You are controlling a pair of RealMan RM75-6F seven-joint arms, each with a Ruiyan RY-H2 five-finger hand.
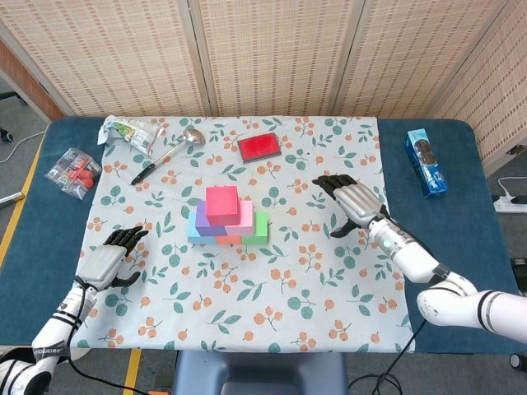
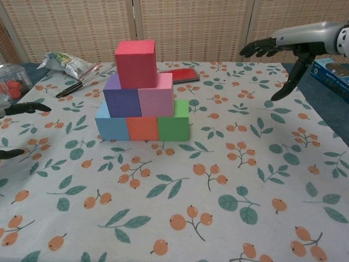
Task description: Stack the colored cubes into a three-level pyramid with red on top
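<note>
A three-level pyramid stands mid-table: blue [image 2: 111,125], orange [image 2: 142,128] and green [image 2: 174,123] cubes at the bottom, purple [image 2: 122,98] and pink [image 2: 156,96] above them, the red cube [image 2: 135,61] [image 1: 221,205] on top. My right hand [image 1: 353,202] [image 2: 281,49] hovers to the right of the stack, fingers spread, holding nothing. My left hand [image 1: 109,260] is over the cloth's left part, fingers apart and empty; in the chest view only its fingertips [image 2: 27,107] show at the left edge.
A red flat box [image 1: 259,146] lies behind the stack. A ladle [image 1: 175,146] and a snack bag [image 1: 130,132] sit at the back left, a packet of red sweets [image 1: 73,171] further left. A blue cookie box [image 1: 425,161] rests at the right.
</note>
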